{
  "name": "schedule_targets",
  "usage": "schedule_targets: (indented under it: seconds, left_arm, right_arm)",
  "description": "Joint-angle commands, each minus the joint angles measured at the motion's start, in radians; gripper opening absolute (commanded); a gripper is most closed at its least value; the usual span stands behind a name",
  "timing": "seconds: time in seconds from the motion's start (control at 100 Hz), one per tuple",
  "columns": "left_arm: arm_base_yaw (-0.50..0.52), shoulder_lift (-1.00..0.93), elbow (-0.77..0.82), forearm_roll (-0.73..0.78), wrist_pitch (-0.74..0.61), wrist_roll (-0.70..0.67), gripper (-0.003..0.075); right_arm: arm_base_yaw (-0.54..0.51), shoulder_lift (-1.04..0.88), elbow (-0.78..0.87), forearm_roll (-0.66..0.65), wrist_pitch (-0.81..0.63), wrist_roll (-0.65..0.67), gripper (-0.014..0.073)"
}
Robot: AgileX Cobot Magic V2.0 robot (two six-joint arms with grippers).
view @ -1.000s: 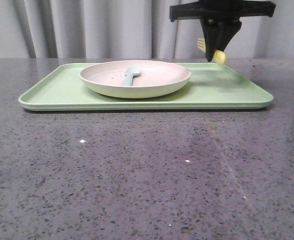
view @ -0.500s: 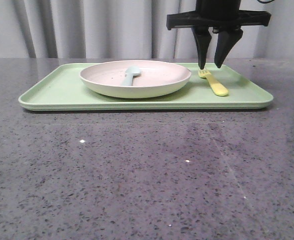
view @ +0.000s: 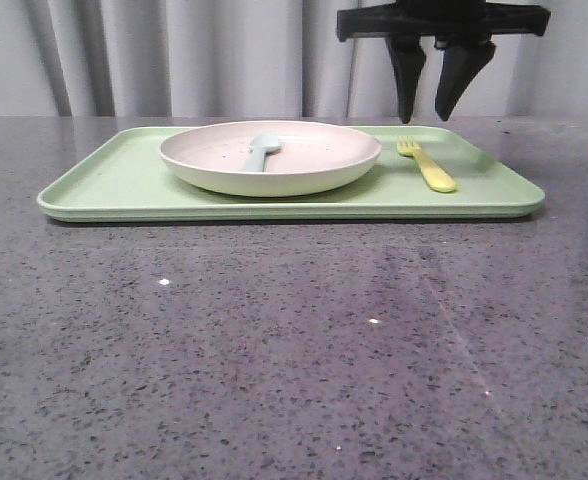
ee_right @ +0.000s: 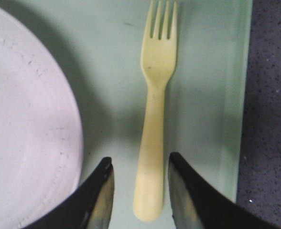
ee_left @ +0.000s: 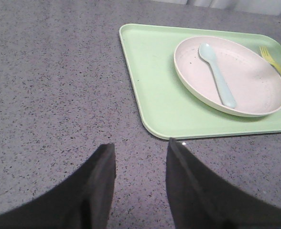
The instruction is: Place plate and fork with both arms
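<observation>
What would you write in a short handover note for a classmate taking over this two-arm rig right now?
Right gripper: open, empty, above the small yellow plastic fork.
Left gripper: open, empty, over the grey speckled table, off the flat light-green rectangular tray.
Round pale pinkish-cream plate sits on the tray with a pale blue-grey spoon in it; fork lies flat on the tray beside the plate, to its right.
Done: plate and fork placed.
Left: probably just retract both arms.

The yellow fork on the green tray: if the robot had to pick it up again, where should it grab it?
Probably mid-handle, from straight above. The fork lies flat on the tray, clear of the plate, and its handle is thick and straight, with bare tray on both long sides for the right gripper to close across.
</observation>
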Motion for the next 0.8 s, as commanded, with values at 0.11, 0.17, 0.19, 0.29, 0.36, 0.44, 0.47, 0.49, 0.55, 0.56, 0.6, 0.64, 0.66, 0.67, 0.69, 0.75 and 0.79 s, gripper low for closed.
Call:
schedule_targets:
  seconds: [0.11,0.17,0.19,0.29,0.36,0.44,0.47,0.49,0.55,0.56,0.6,0.64,0.66,0.67,0.69,0.75,0.79]
  left_arm:
    - [0.003,-0.001,-0.028,-0.014,-0.068,-0.006,0.0261]
    - [0.003,-0.001,-0.028,-0.014,-0.072,-0.006,0.0261]
    - [0.003,-0.001,-0.028,-0.014,-0.072,-0.006,0.0261]
    - [0.003,-0.001,-0.028,-0.014,-0.072,-0.006,0.0261]
    - [0.003,-0.001,-0.028,-0.014,-0.072,-0.006,0.0261]
    - [0.003,-0.001,-0.028,-0.014,-0.072,-0.006,0.0261]
    - [0.003,-0.001,-0.028,-0.014,-0.072,-0.006,0.0261]
    - [0.003,-0.001,-0.028,-0.014,-0.072,-0.006,0.0261]
    - [0.003,-0.001,-0.028,-0.014,-0.072,-0.006,0.0261]
    - [0.003,-0.001,-0.028,-0.014,-0.072,-0.006,0.0261]
    - [0.003,-0.001,-0.028,-0.014,-0.072,-0.006,0.0261]
    - [0.003,-0.001,-0.028,-0.014,-0.072,-0.006,0.0261]
    - [0.003,-0.001,-0.028,-0.014,-0.072,-0.006,0.0261]
    - [0.003,-0.001,-0.028,-0.014,-0.072,-0.006,0.0261]
    - [0.003,-0.001,-0.028,-0.014,-0.072,-0.006,0.0261]
    - [0.003,-0.001,-0.028,-0.014,-0.072,-0.006,0.0261]
    - [0.003,-0.001,-0.028,-0.014,-0.072,-0.006,0.0261]
  right_arm:
    - [-0.005,-0.173,0.12,-0.022,0.055,-0.008,0.0298]
    - [-0.005,-0.221,0.186,-0.022,0.009,-0.006,0.0298]
    - [-0.005,-0.238,0.212,-0.022,-0.009,-0.004,0.0298]
    - [-0.005,-0.322,0.344,-0.022,-0.093,0.006,0.0298]
    - [-0.005,-0.383,0.425,-0.022,-0.145,0.006,0.0298]
    - [-0.005,-0.448,0.504,-0.025,-0.194,0.006,0.0298]
    - [-0.005,-0.477,0.53,-0.027,-0.208,0.006,0.0298]
    - [-0.005,-0.488,0.548,-0.028,-0.217,0.006,0.0298]
    - [-0.005,-0.538,0.599,-0.029,-0.243,0.006,0.0298]
    - [-0.005,-0.544,0.605,-0.029,-0.249,0.006,0.0298]
    - [-0.005,-0.576,0.635,-0.029,-0.266,0.006,0.0298]
    - [-0.005,-0.609,0.666,-0.029,-0.283,0.006,0.0298]
    - [-0.005,-0.625,0.681,-0.029,-0.294,0.006,0.0298]
    - [-0.005,-0.631,0.686,-0.029,-0.294,0.006,0.0298]
    - [-0.005,-0.647,0.701,-0.029,-0.301,0.006,0.0297]
    - [-0.005,-0.699,0.742,-0.029,-0.328,0.006,0.0286]
    - [-0.005,-0.729,0.775,-0.029,-0.348,0.006,0.0274]
